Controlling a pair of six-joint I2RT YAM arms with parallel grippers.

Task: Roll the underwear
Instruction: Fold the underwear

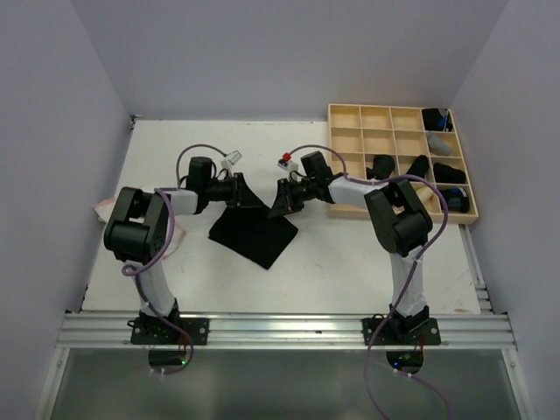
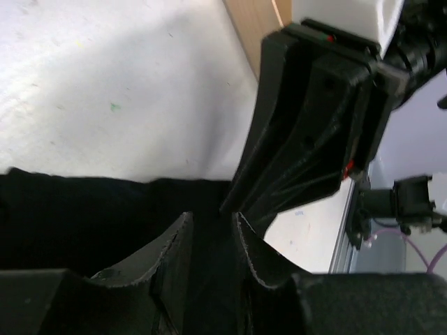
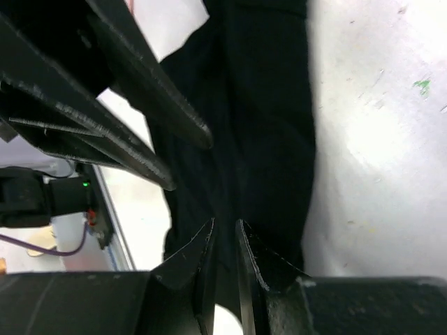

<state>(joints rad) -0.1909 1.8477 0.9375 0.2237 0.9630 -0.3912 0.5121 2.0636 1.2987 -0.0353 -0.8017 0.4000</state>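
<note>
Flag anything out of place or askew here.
The flat black underwear lies diagonally rather than square to the table. A whitish cloth sits at the table's left edge, partly hidden under the left arm, far from the tray of rolled pieces. Nothing looks damaged.

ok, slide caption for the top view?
Left pincer and right pincer meet at the far edge of black underwear spread on the table; wooden grid tray holds dark rolls.
</note>
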